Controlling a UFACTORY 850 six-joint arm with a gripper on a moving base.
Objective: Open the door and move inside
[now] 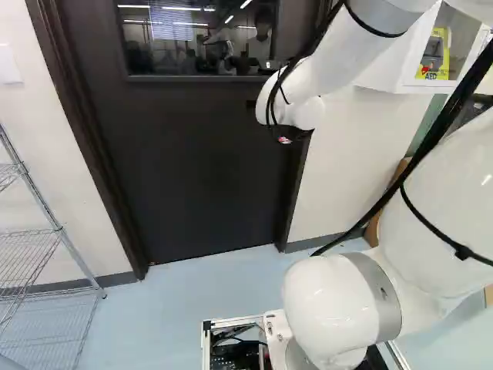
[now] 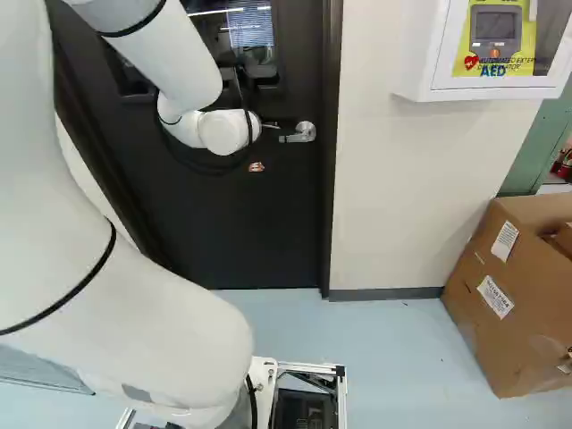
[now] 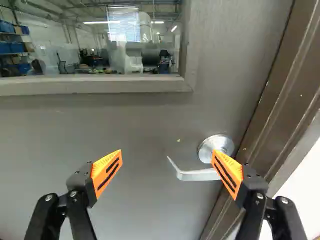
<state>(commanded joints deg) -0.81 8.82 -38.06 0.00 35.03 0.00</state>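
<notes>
Fingers (image 3: 106, 172) spread (nothing gripped); lever handle (image 2: 305, 132), upper middle, right base view: off-centre closing could miss it.

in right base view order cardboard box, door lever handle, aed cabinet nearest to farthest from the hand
1. Door lever handle: ahead of the hand
2. AED cabinet: on the wall
3. Cardboard box: on the floor, at the right

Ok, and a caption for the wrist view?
Open tool facing a closed door, one orange pad overlapping its silver lever handle in view.
</notes>
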